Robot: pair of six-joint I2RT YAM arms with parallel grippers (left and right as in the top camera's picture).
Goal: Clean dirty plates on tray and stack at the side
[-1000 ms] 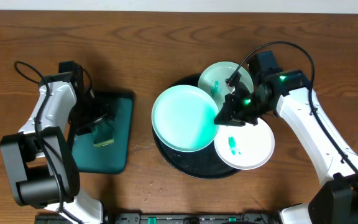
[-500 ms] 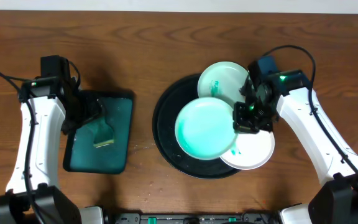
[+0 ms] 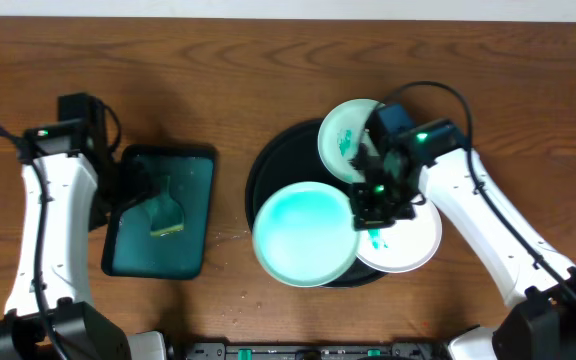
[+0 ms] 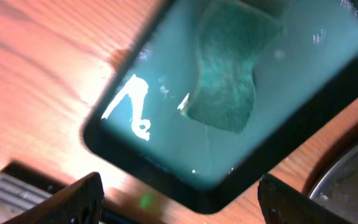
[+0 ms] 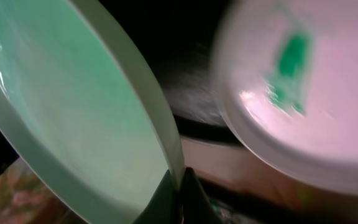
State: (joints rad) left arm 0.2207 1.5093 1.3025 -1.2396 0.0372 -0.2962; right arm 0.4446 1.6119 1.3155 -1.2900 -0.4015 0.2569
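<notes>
My right gripper [image 3: 370,198] is shut on the right rim of a clean-looking mint-green plate [image 3: 305,234], which is held over the front of the round black tray [image 3: 254,178]. In the right wrist view that plate [image 5: 73,106] is pinched at its rim between my right gripper [image 5: 180,194]. A second mint-green plate [image 3: 344,126] with teal smears lies at the tray's back. A white plate [image 3: 413,238], smeared teal near its left side, lies at the tray's right; it also shows as a white plate [image 5: 316,106] in the wrist view. My left gripper [image 4: 179,208] is open above the teal tray's corner.
A teal rectangular tray [image 3: 194,205] sits left of the black tray with a greenish sponge [image 3: 165,215] in it, seen close as the sponge [image 4: 225,81]. My left arm [image 3: 43,210] runs along the table's left side. Bare wood lies behind and far right.
My right gripper has carried the mint-green plate toward the tray's front-left edge. My left arm has drawn back to the left, away from the sponge, its gripper staying open.
</notes>
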